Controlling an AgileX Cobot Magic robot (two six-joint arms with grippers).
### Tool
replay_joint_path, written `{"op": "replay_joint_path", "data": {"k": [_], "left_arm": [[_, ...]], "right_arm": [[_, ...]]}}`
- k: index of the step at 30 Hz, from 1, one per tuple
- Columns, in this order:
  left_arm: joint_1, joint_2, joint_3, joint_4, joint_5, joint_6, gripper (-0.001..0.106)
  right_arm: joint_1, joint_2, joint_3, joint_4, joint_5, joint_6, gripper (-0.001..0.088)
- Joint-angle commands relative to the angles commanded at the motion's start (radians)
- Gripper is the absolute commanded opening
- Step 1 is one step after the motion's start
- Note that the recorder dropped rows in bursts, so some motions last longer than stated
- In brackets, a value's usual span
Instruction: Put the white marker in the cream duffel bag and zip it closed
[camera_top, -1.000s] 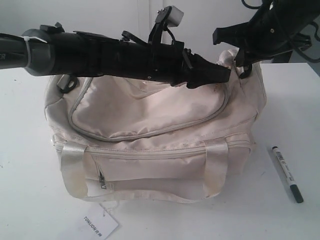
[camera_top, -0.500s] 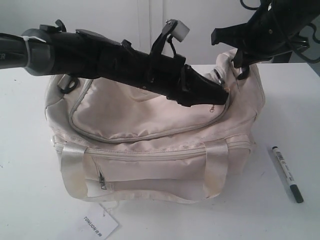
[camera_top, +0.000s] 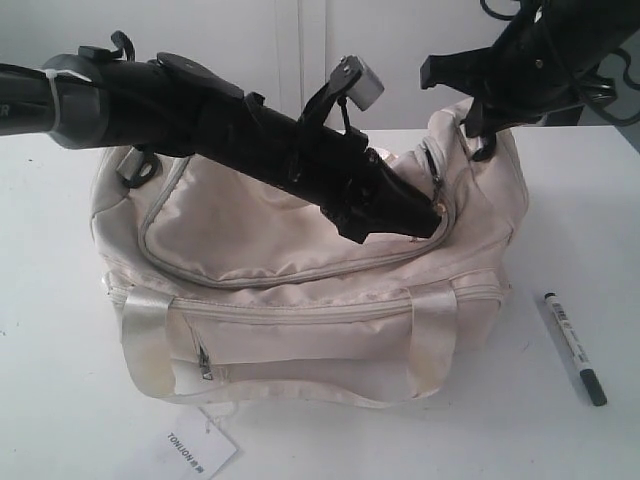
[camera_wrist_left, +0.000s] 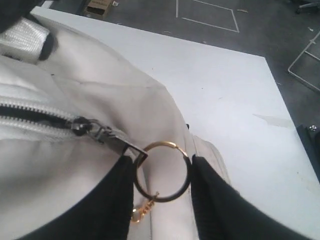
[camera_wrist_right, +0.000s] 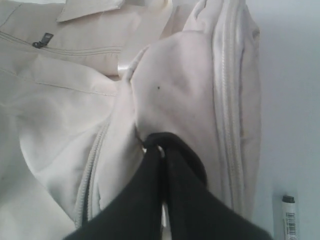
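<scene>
Nearest me, the white marker (camera_top: 575, 348) lies on the surface (camera_top: 60, 420) just off the right end of the cream duffel bag (camera_top: 300, 340), not yet inside. Over the last second the left gripper (camera_wrist_left: 162, 172) has swung down along the curved top zip, jaws clamped across the gold ring pull (camera_wrist_left: 160, 145). The slider has come with it and left a dark gap, so I judge the bag is being opened, step 1 of 3. At the far end, the right gripper (camera_wrist_right: 162, 145) has its jaws clenched on the bag's black ring tab, bracing it.
</scene>
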Motion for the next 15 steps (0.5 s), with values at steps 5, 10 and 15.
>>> {"op": "replay_joint_path", "data": {"k": [5, 10, 15], "left_arm": [[0.000, 0.000, 0.000, 0.052, -0.022, 0.000, 0.000], [0.000, 0.001, 0.000, 0.090, -0.024, -0.002, 0.000], [0.000, 0.001, 0.000, 0.081, -0.018, -0.008, 0.000]], "right_arm": [[0.000, -0.031, 0.000, -0.009, -0.005, 0.000, 0.0000], [0.000, -0.048, 0.000, -0.011, -0.009, 0.000, 0.0000], [0.000, -0.047, 0.000, -0.011, -0.007, -0.002, 0.0000]]}}
